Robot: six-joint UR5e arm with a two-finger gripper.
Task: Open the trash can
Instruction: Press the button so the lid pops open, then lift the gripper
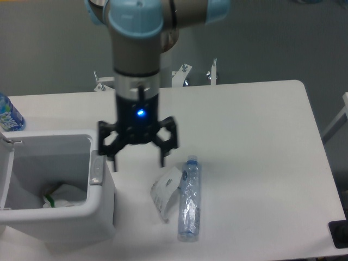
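Note:
The white trash can (103, 209) stands at the table's front left with its lid swung up and back at the far left edge (4, 171). Its inside shows crumpled white waste with a bit of green (62, 194). The grey push-button latch (97, 168) sits on the right rim. My gripper (137, 162) hangs open just right of that rim, above the table, holding nothing. Its left finger (112, 161) is close to the latch but apart from it.
A clear plastic bottle (189, 198) lies on the table right of the bin, with a loose white label (165, 190) beside it. A blue-labelled bottle (10, 115) stands at the far left edge. Metal clamps (212, 70) sit at the table's back edge.

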